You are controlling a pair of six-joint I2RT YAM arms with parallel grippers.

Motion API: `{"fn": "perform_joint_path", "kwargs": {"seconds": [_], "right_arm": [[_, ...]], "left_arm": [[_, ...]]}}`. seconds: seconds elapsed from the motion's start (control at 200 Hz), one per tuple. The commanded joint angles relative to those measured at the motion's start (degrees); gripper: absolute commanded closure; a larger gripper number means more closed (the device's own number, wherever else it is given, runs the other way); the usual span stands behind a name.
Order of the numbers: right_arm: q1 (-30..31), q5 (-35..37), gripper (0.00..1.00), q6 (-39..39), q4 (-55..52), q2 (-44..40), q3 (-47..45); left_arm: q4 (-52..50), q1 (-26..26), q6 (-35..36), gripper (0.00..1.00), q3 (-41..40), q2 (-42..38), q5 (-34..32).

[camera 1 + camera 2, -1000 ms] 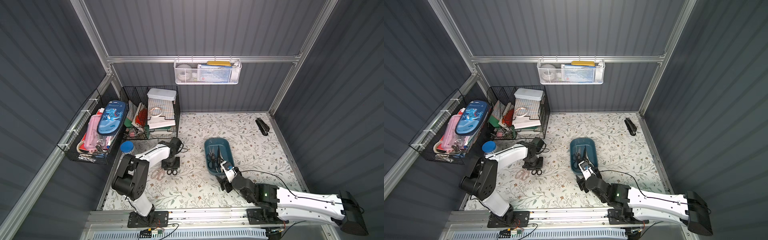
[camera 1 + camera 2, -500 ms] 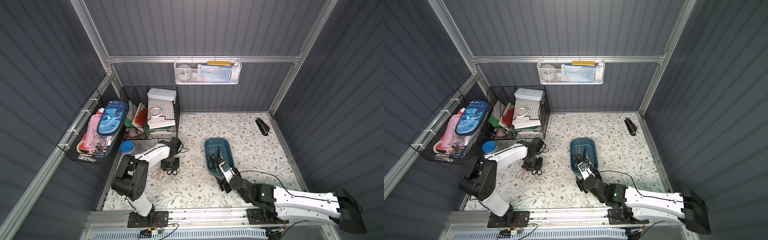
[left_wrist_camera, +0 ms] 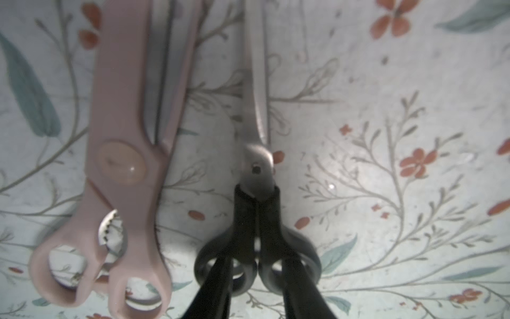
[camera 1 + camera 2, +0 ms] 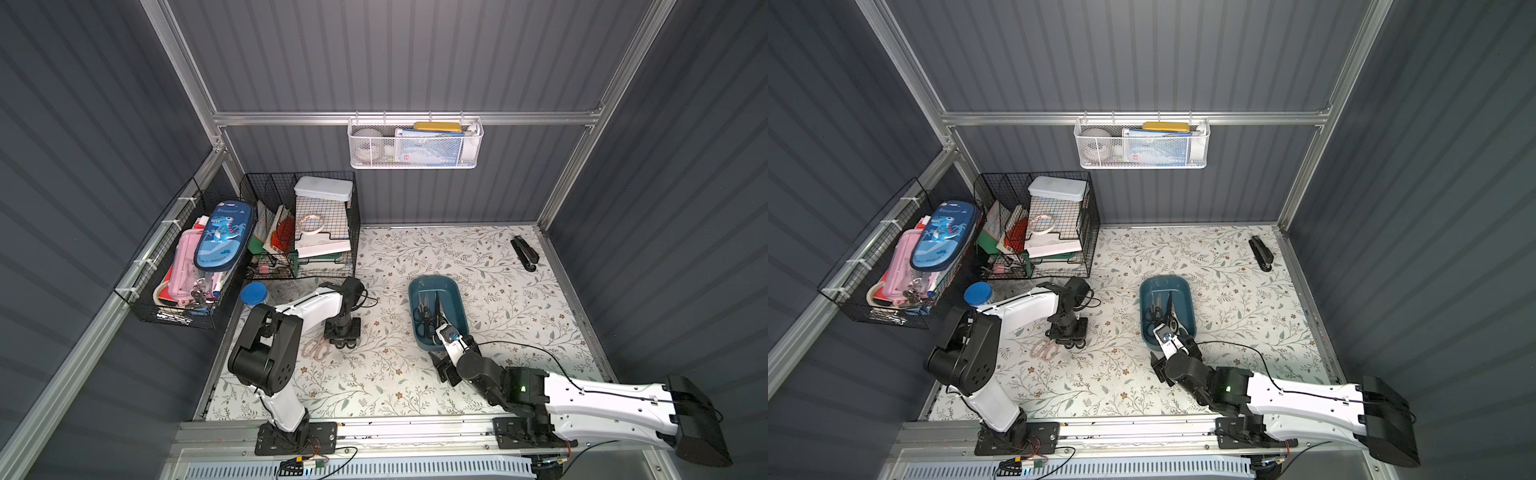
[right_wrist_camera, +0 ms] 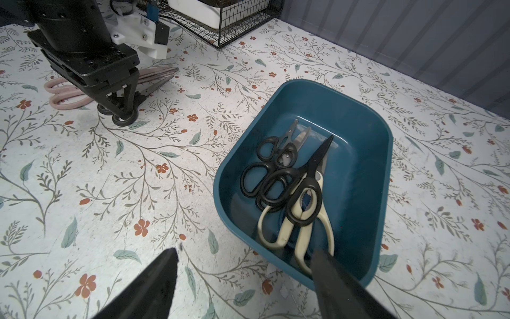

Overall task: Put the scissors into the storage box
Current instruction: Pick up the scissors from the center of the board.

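Observation:
The teal storage box (image 4: 458, 309) (image 4: 1188, 307) (image 5: 325, 85) holds several scissors (image 4: 430, 316) (image 4: 1163, 313) (image 5: 278, 176), black-handled pairs and cream shears (image 5: 303, 229). Pink-handled scissors (image 4: 316, 347) (image 3: 121, 165) (image 5: 69, 94) lie flat on the floral mat. Beside them lies a small black-handled pair (image 3: 256, 165) (image 5: 124, 118). My left gripper (image 4: 344, 338) (image 4: 1071, 338) (image 3: 256, 265) points straight down, its fingers in the handle rings, pinching the handles. My right gripper (image 4: 451, 351) (image 4: 1173, 349) (image 5: 245, 265) hovers open and empty at the box's near end.
A black wire basket (image 4: 299, 224) of stationery stands at the back left, and another (image 4: 187, 266) hangs on the left wall. A blue-lidded jar (image 4: 254, 293) sits by them. A black stapler (image 4: 524, 252) lies at the back right. A white mesh basket (image 4: 415, 143) hangs on the rear wall.
My right arm has shifted slightly to the left at the box's near end. My left gripper stays on the black-handled scissors, which still lie on the mat.

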Motion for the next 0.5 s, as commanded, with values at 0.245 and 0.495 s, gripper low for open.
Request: {"fn": "perform_joint_path", "kwargs": {"seconds": [0.245,0.495], "right_arm": [[0.0,3.5,0.19,0.8,-0.4,-5.3,-1.8],[0.0,11.7,0.19,1.8,-5.3,-13.8,-2.2]], "left_arm": [[2.3,0.3,0.3,0.92,-0.8,4.0,-4.4],[-0.5,-0.5,0.3,1.0,5.3,-2.5,-2.5]]}}
